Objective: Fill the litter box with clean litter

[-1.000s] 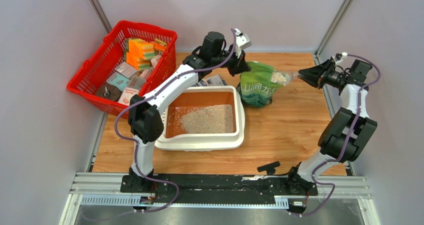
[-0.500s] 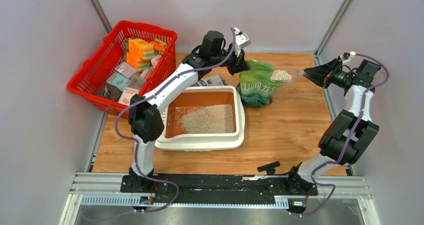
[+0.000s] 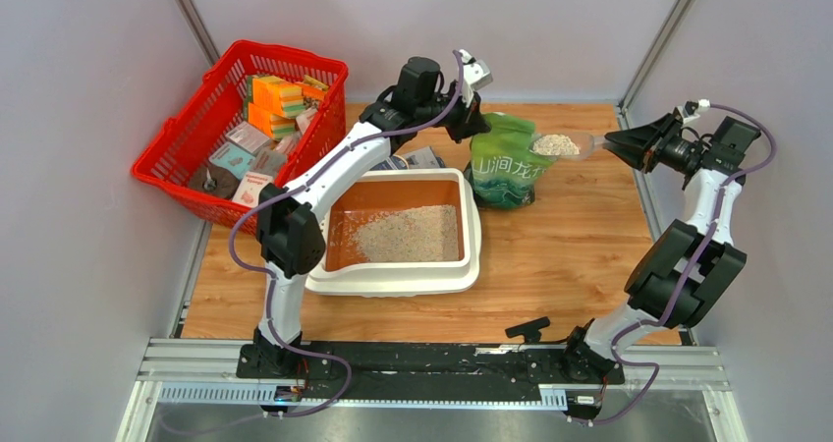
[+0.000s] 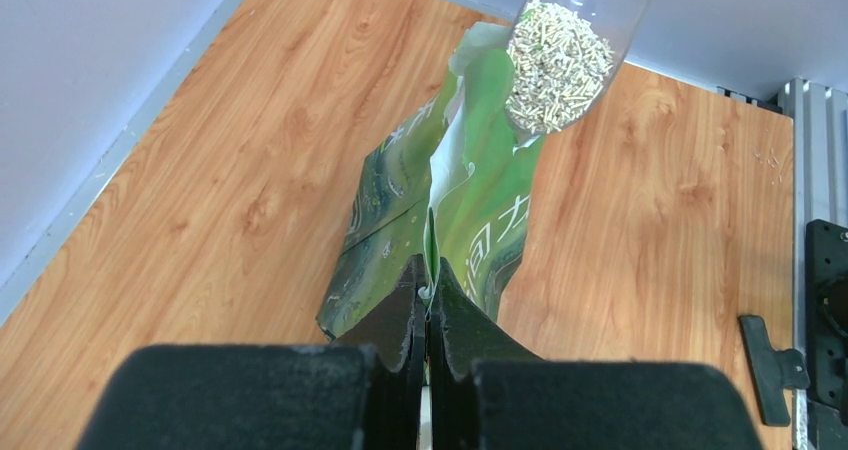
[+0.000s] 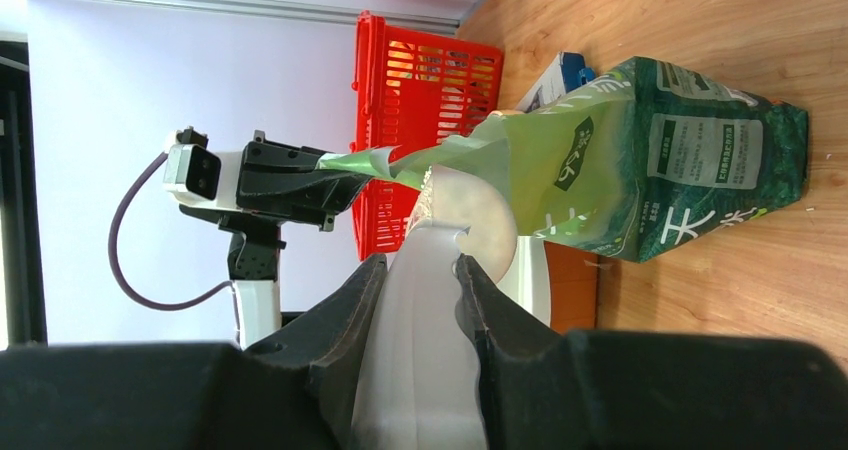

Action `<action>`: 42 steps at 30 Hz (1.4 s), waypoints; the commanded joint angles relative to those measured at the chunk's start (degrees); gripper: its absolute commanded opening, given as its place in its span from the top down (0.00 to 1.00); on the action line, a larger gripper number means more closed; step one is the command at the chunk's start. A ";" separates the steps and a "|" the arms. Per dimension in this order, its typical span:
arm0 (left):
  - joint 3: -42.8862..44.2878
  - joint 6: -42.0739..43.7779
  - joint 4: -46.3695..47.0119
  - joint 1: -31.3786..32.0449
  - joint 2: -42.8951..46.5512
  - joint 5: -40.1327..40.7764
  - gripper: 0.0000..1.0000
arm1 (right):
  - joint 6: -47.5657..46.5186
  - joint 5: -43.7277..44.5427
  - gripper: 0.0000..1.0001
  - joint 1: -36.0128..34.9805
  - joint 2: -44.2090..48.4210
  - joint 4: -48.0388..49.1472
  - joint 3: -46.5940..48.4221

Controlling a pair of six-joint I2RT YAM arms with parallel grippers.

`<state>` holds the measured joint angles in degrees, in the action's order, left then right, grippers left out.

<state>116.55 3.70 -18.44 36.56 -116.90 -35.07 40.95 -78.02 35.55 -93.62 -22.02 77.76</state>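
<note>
– Litter box [image 3: 393,283]: where does it sit?
– Near the middle of the counter [image 3: 580,265], a touch toward 9 o'clock, with its near rim well back from the counter's front edge. Some clean litter [image 3: 408,234] lies in a pale patch on the orange floor, toward the 3 o'clock wall. The floor is bare at 9 and 12 o'clock.
– Any more of it?
– A heap in the clear scoop [image 3: 580,145], raised at the 2 o'clock corner of the green bag [image 3: 499,177]. That bag stands upright at 1 o'clock from the box, just beside its far right corner.
– And the hands?
– The left hand [image 3: 472,118] is pinched tight on the bag's top edge at the 10 o'clock side. In its wrist view the fingers [image 4: 395,330] are pressed together with the green film between them. The right hand [image 3: 629,145] sits at 3 o'clock of the bag, clamped around the scoop's handle, right over the counter's right edge.
– Room to move?
– Open wood from 3 to 6 o'clock of the box, out to the right edge, with a small black clamp [image 3: 528,328] at 5 o'clock by the front edge. At 10 o'clock the red basket [image 3: 167,167] tilts over the left edge, and the left arm runs between it and the box
</note>
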 commanded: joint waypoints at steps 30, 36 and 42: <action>4.21 -0.45 0.42 -1.93 2.99 3.34 0.60 | 5.10 -4.60 1.00 -5.66 5.82 1.10 -3.22; 2.02 0.78 -0.37 -3.59 6.41 3.96 0.60 | 6.33 -4.51 1.00 -10.05 7.57 1.19 -5.77; -2.11 2.88 -1.60 -6.40 11.16 4.92 0.59 | 8.88 -3.90 1.00 -15.24 8.81 3.29 -7.62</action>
<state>116.38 4.01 -19.64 32.51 -112.79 -31.09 46.22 -80.27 23.20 -88.16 -21.65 71.09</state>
